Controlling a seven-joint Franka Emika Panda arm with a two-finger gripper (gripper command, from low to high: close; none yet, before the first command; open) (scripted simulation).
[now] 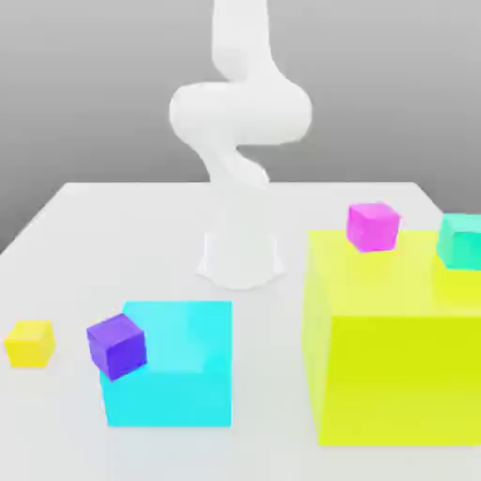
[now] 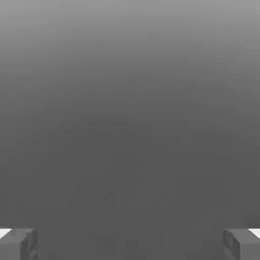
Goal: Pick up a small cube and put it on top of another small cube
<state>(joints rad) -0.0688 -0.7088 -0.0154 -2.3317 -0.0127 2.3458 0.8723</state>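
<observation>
Nothing of the stacking is done: no small cube is set on top of another, and all of the work — approach, grasp, lift, placing, release — is left. The small yellow cube (image 1: 29, 344), taken here as the one to be picked up, is seen at the exterior view's far left, low beside the cyan block (image 1: 177, 362) and apart from it. In the hand view the two fingers of the gripper (image 2: 130, 246) are spread wide apart, with nothing gripped between them.

Near the yellow cube, the purple cube (image 1: 117, 347) is seen tilted, overlapping the cyan block's edge; whether it is rested on the block or held in the air cannot be told. At the exterior view's right, the magenta cube (image 1: 373, 226) and the teal cube (image 1: 461, 241) are seen at the top of the large yellow-green block (image 1: 399, 366). Which cube is meant as the base is not settled by the task sentence. The yellow cube's near side looks unobstructed — on the other side, the purple cube could be knocked by a careless descent.
</observation>
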